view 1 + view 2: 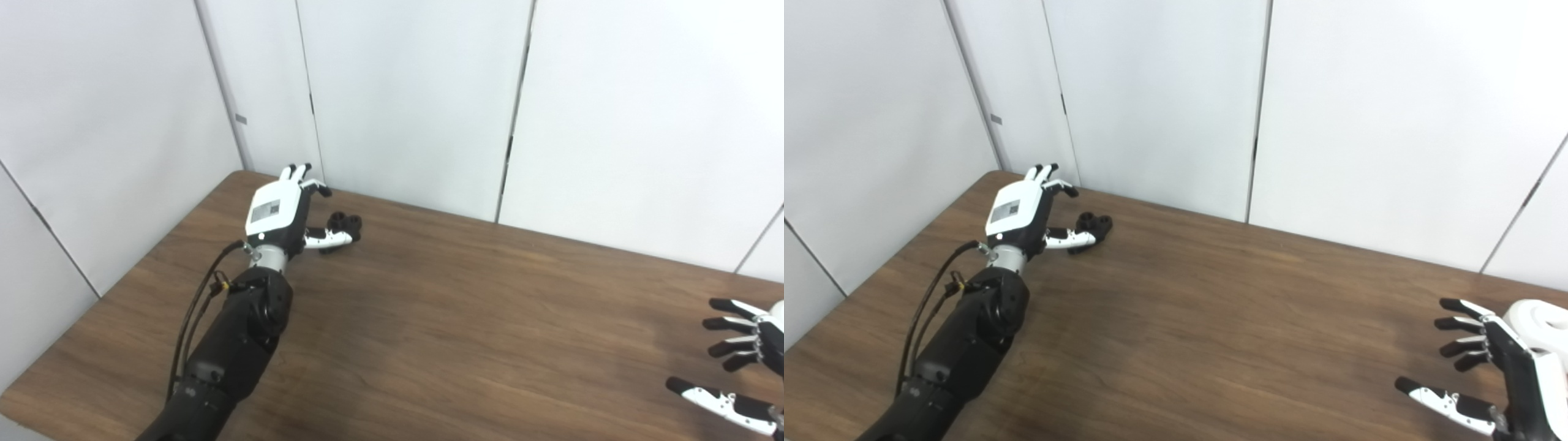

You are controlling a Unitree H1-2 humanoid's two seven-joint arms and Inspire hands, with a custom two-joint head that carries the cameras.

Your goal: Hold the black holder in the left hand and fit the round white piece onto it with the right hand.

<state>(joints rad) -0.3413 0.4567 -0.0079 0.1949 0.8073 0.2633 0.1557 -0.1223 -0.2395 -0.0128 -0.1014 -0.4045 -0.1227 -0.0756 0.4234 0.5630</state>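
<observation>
Black holder (345,223) lies just beside the left hand's (283,211) thumb.

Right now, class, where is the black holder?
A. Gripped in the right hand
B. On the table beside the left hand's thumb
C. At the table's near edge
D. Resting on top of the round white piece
B: the black holder lies on the table at the left hand's thumb, not lifted.

Left robot hand (277,211): white back plate with a grey label, black-tipped white fingers (324,190), silver wrist collar. Forearm (236,343) glossy black, bulky, with black cables (195,309) looped along it and a yellow tag. Right robot hand (1513,373): black palm, white finger segments, small screws, black tips.
</observation>
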